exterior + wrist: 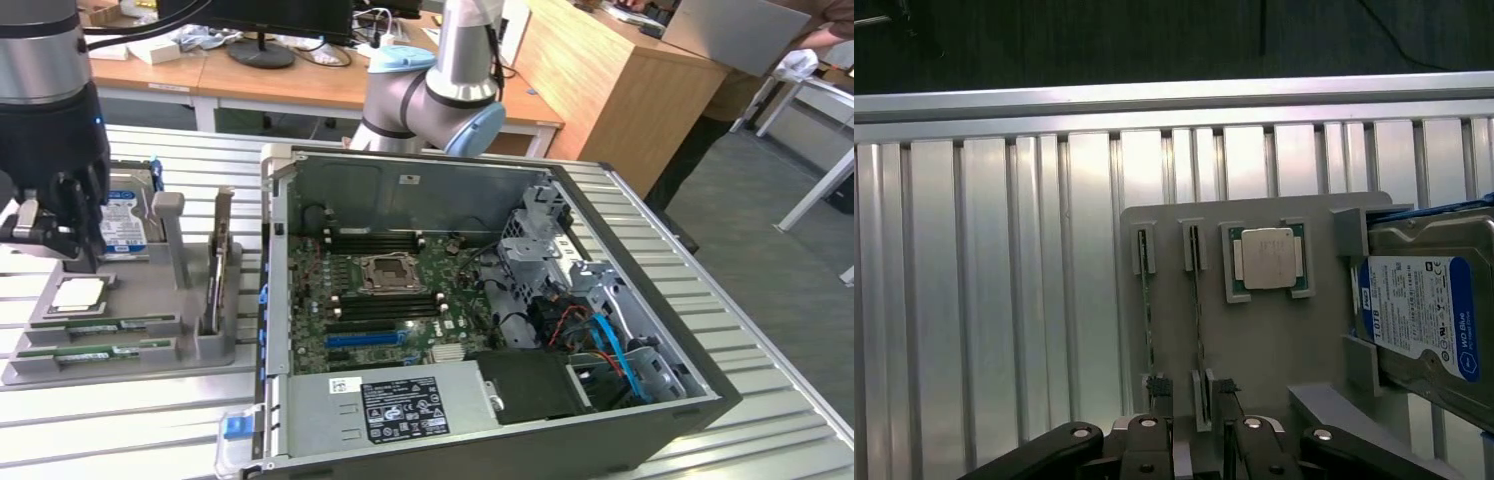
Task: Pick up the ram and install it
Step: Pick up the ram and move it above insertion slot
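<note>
Slatted table [984, 300] holds ram [102, 326], "WD Blue" drive [1424, 310].

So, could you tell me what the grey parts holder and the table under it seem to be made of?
The grey parts holder looks like matte plastic, perhaps printed: dull, uniform grey, blocky ridges. The table looks like bare aluminium profile: silvery, long straight grooves, soft reflections.

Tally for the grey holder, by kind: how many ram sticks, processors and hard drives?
ram sticks: 2
processor: 1
hard drive: 1
Total: 4
</note>
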Available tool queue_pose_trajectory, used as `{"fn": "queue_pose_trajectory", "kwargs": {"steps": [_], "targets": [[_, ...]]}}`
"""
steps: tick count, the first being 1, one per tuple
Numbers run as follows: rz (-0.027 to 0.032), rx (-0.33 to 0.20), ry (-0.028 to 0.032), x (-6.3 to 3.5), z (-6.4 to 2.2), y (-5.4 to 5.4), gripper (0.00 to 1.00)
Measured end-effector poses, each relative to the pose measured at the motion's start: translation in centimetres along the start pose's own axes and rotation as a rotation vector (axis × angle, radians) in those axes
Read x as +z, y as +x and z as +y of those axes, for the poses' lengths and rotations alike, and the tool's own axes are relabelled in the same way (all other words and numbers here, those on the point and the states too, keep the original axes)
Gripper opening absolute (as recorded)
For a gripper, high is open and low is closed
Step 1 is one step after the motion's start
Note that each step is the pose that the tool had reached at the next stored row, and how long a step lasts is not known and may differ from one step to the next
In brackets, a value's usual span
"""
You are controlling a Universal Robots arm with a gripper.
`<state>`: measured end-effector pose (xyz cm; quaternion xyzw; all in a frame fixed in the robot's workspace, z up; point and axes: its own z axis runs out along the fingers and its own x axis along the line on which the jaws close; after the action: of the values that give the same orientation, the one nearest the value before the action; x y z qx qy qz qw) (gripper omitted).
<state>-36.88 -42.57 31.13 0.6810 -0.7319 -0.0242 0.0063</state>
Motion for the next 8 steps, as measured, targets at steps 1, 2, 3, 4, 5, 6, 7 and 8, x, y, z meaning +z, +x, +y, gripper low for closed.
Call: {"fn": "queue_pose_trajectory", "kwargs": {"steps": [1,2,3,4,5,6,7,8], "targets": [[0.0000,0.000,-0.0001,0.10,0.00,0.00,0.30],[0.0000,0.000,0.0000,0.21,-0.01,0.00,0.30],[0.0000,0.000,0.0000,0.31,-0.01,0.01,0.30],[0.0000,0.000,0.0000,0.41,-0.02,0.01,0.30],[0.0000,0.000,0.0000,0.51,-0.02,0.01,0.30],[-0.0001,0.000,0.0000,0.61,-0.03,0.01,0.30],[-0.0001,0.000,0.0000,0.71,-0.03,0.02,0.30],[0.0000,0.000,0.0000,0.81,-0.04,0.02,0.30]]}}
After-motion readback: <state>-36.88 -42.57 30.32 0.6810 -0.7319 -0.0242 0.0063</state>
